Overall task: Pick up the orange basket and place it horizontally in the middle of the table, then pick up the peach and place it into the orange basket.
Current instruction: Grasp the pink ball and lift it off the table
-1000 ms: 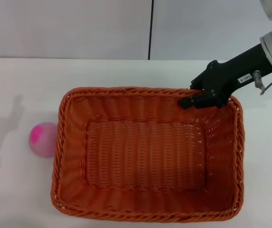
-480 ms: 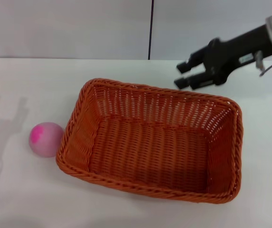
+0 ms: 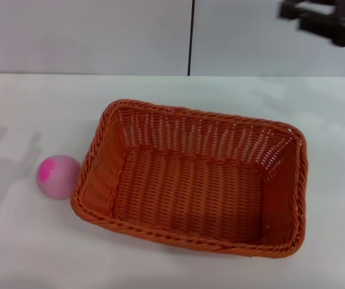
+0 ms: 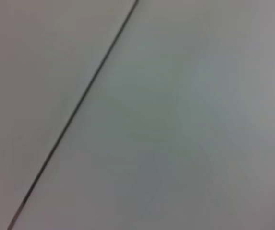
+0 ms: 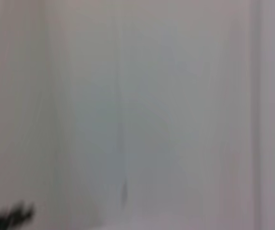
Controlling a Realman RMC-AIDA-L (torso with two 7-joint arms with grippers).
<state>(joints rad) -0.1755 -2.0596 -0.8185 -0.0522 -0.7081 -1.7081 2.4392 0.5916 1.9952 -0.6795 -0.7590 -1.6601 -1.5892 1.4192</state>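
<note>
White table [image 3: 34, 96] carries the peach [image 3: 58, 176] touching the basket's [image 3: 190, 180] left end; right end effector [image 3: 317, 15] far opposite, blurred, grip unreadable.

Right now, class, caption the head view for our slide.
Orange wicker basket sits empty mid-table, peach beside its left end, right end effector raised clear above.

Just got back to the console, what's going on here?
The orange basket sits on the table, nothing holding it. The right hand is up at the far right, above the table, carrying nothing. The peach lies against the basket's left end, not yet inside. The left hand is out of view.
</note>
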